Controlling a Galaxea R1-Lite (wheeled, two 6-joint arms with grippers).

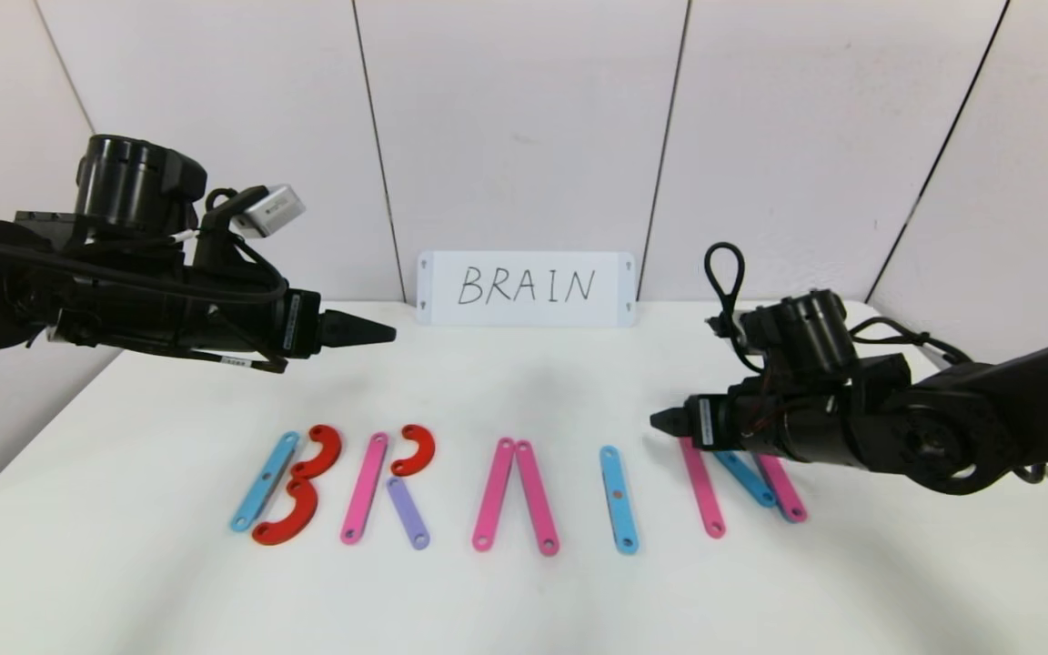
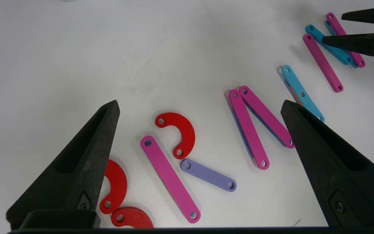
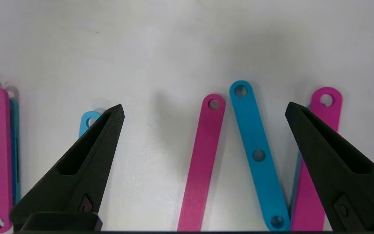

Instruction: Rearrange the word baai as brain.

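Observation:
The flat strips lie in a row as five letters: a blue bar with two red curves, a pink bar with a red curve and a purple bar, two leaning pink bars, a single blue bar, then pink, blue and pink bars. My left gripper hovers open and empty, high behind the first letters. My right gripper is open and empty just over the last letter's pink bar and blue bar.
A white card with handwritten "BRAIN" leans against the back wall. The white table has bare room in front of and behind the letters. The right gripper's fingers show far off in the left wrist view.

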